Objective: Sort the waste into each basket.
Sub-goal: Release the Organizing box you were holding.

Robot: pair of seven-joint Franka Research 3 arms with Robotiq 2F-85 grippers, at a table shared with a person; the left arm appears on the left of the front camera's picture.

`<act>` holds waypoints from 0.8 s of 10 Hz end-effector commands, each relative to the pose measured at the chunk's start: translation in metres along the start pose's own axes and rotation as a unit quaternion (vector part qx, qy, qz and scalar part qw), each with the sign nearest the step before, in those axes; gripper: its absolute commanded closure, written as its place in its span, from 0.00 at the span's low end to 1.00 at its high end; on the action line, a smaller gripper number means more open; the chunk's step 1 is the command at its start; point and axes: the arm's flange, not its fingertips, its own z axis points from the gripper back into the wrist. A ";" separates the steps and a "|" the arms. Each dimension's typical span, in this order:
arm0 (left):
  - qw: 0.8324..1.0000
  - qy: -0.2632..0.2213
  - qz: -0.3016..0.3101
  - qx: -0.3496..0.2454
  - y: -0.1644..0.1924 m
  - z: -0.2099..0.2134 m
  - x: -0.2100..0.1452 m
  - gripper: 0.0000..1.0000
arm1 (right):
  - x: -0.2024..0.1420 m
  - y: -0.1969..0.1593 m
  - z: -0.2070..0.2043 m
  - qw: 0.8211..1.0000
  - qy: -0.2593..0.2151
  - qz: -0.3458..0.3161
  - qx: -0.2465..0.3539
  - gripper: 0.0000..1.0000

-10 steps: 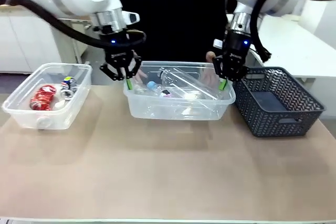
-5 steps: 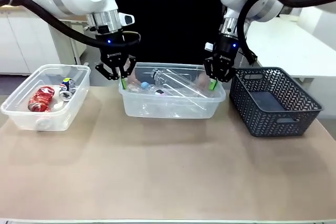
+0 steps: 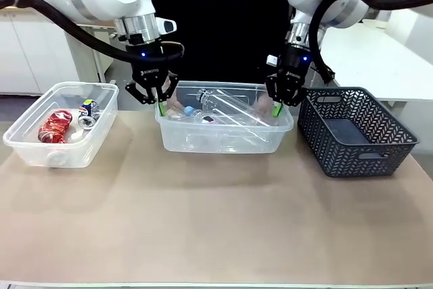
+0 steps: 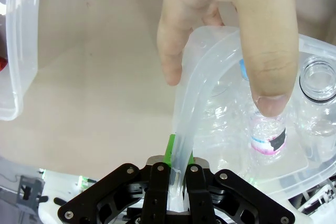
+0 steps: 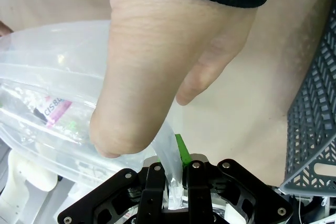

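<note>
While both arms share one load, the thing to get right is keeping the clear bottle tub [image 3: 223, 137] level. The left gripper [image 3: 161, 106] has its jaws pinched tight on the tub's rolled rim at one end, the thin plastic wall running up from between the green pads [image 4: 169, 150] in the left wrist view. The right gripper [image 3: 276, 107] is clamped just as tightly on the rim at the opposite end. The tub hangs between the two sets of jaws with see-through bottles [image 3: 216, 103] lying inside it, and a capless bottle neck [image 4: 319, 80] sits just beyond the left jaws.

A person's hand [image 4: 231, 35] curls over the rim directly ahead of the left jaws, and the person's other hand [image 5: 157, 77] grips the rim right in front of the right jaws, nearly touching them. So I judge any move should be slow and matched on both sides, with no twist, since the rim is thin and could slip or buckle.

The can tub [image 3: 61, 126], holding red cans [image 3: 55, 126], stands well out to the far side of the left jaws; the dark lattice basket [image 3: 358, 133] sits just beside the right jaws.
</note>
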 end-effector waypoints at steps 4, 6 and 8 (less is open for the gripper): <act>1.000 0.000 0.000 0.000 0.000 0.000 0.000 0.76 | 0.000 0.000 0.000 1.000 0.000 0.000 0.000 0.80; 1.000 -0.012 0.004 -0.011 0.002 0.011 -0.006 0.18 | -0.028 -0.004 0.010 0.993 -0.119 -0.008 0.004 0.26; 0.999 -0.034 0.030 -0.019 0.019 0.024 -0.011 0.00 | -0.062 -0.009 0.026 0.982 -0.191 0.003 0.013 0.00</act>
